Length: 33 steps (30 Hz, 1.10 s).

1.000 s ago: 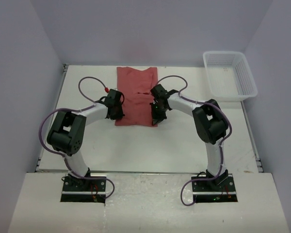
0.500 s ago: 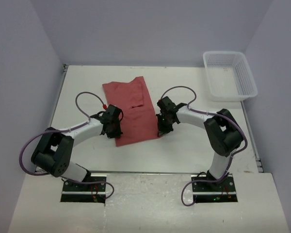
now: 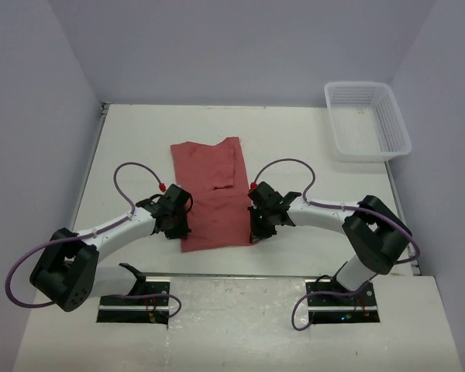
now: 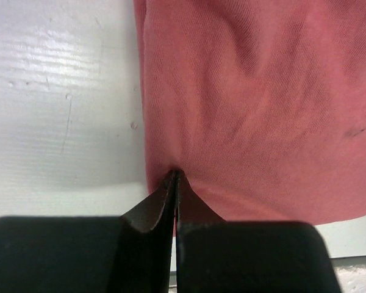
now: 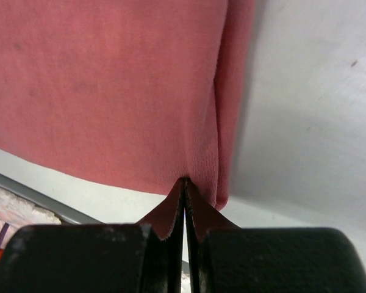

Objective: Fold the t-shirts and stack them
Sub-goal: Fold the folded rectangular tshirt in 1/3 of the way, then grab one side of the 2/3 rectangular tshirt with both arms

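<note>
Found the plain brick-red soft cloth t-shirt [image 3: 213, 198] lying flat, folded narrow, toward the near middle of the white, faintly scratched table [image 3: 310, 155]; noted the black left hand [image 4: 175, 177] pinched fully closed on its near left edge; likewise the black right hand [image 5: 184, 183] on its near right edge; saw a white plastic mesh basket [image 3: 368, 153] at the far right corner; recorded pale lilac walls [image 3: 240, 46] enclosing three sides.
</note>
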Available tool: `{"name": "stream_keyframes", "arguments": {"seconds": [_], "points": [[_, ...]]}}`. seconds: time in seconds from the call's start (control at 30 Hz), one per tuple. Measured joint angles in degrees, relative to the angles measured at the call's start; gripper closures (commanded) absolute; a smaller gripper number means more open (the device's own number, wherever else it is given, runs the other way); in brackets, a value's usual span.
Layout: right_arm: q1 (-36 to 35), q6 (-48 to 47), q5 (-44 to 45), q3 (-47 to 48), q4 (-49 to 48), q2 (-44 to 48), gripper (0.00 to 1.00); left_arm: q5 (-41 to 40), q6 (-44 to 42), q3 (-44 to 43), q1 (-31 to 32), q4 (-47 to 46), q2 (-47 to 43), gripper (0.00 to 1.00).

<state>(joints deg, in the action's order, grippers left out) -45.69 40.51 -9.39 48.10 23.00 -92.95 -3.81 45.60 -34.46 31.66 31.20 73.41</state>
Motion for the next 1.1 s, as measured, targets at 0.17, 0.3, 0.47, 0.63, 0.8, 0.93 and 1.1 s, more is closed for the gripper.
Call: {"name": "stream_keyframes", "arguments": {"seconds": [0.17, 0.3, 0.47, 0.63, 0.8, 0.93, 1.1], "points": [[-4.04, 3.39, 0.87, -3.04, -1.53, 2.64, 1.0, -0.33, 1.22, 0.7, 1.09, 1.18, -1.25, 1.0], [-6.75, 5.62, 1.33, -4.2, -1.88, 3.65, 1.0, -0.66, 1.62, 0.7, 1.16, 1.66, -1.31, 1.0], [-8.35, 7.45, 2.69, -4.83, -1.81, 4.52, 1.0, -1.29, 2.27, 0.7, 1.29, 2.43, -1.81, 1.0], [-8.96, 7.74, 4.44, -4.94, -0.28, 5.64, 1.0, -3.58, 3.17, 0.68, 1.81, 5.81, -6.45, 1.0], [-10.25, 7.15, 9.97, -4.81, 6.54, 9.44, 0.91, -7.13, 3.56, -0.55, 1.81, 8.61, -15.17, 0.99], [-11.26, 6.47, 12.74, -2.99, 12.02, 14.88, 0.78, -8.68, 3.85, -3.39, 1.81, 9.38, -17.88, 0.97], [-11.41, 7.06, 13.44, -0.37, 15.65, 25.75, 0.08, -7.96, 4.07, -5.42, 2.27, 9.84, -17.92, 0.91]]}}
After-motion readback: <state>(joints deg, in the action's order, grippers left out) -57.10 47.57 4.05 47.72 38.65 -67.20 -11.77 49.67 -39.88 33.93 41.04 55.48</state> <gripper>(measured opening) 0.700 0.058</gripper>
